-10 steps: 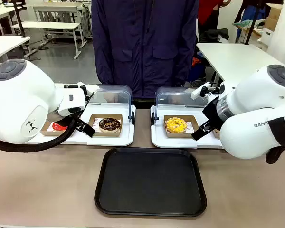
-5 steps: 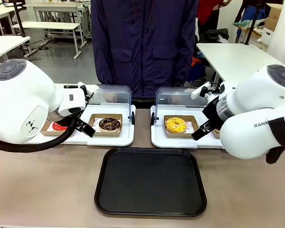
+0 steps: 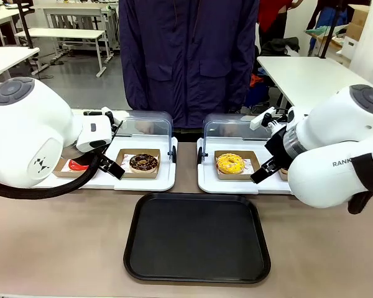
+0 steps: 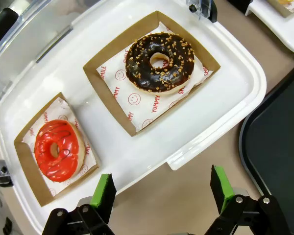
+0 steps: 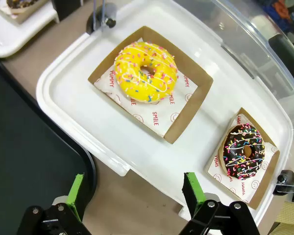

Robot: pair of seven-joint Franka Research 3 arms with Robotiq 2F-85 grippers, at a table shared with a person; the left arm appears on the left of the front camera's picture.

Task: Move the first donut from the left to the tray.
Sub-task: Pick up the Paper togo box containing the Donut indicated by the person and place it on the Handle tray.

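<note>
Around: we saw the chocolate donut (image 4: 159, 62) beside the red donut (image 4: 57, 149).
Fingers: left gripper (image 4: 161, 183), right gripper (image 5: 134, 181) both wide, empty.
Change: nothing moved.

**Open from above, walled at the back**

In the left wrist view the red donut (image 4: 56, 149) lies at lower left in its dish (image 4: 24, 169), uncovered from above. The chocolate donut (image 4: 159, 61) sits near it at upper centre, with a strip of white tray (image 4: 225, 98) between them (a narrow lane). The left gripper (image 4: 161, 183), jaws spread wide, hangs over bare table (image 4: 181, 161) at bottom centre.

In the front view, raised clear lids (image 3: 150, 127) wall the far side, with a person (image 3: 189, 56) close behind. The black tray (image 3: 197, 239) at lower centre is flat, open floor behind a low rim. The right gripper (image 5: 133, 183), also spread, hangs at centre right, off that path.
</note>
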